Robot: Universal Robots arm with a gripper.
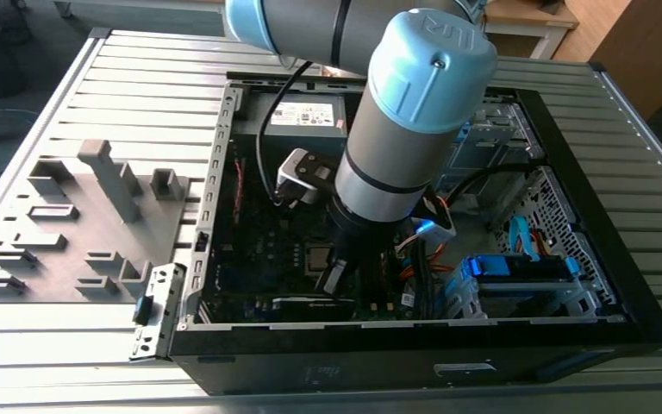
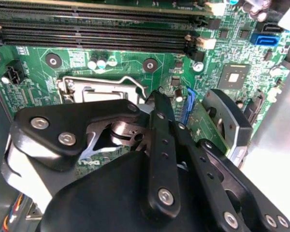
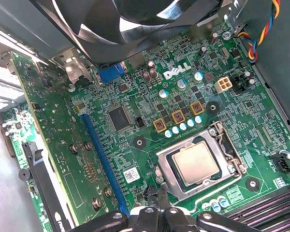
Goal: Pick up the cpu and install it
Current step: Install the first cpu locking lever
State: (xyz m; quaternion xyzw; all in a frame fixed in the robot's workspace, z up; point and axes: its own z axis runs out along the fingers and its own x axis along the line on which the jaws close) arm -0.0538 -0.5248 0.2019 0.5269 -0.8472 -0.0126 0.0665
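Green motherboard (image 3: 140,104), cpu (image 3: 195,164) in its socket (image 3: 165,162) near the closed fingers (image 3: 159,204)

Exterior view: daylight falls strongly on the slatted bench (image 1: 135,78), and its edge at the exterior view's left is washed pale. The inside of the computer case (image 1: 251,259) is dim, with the arm (image 1: 412,112) casting shadow over it. A soft highlight sits on the arm's blue cap.

Second wrist view: the motherboard (image 2: 87,63) is evenly and brightly lit. The grey case wall (image 2: 280,145) is glared to near white.

First wrist view: the motherboard (image 3: 183,96) is well lit and its colours are clear. The cpu (image 3: 197,164) shows a warm, dull sheen on its metal top. The fan (image 3: 150,19) is in shadow and soft, being close to the lens. A bright strip (image 3: 0,82) at the edge is burnt out.
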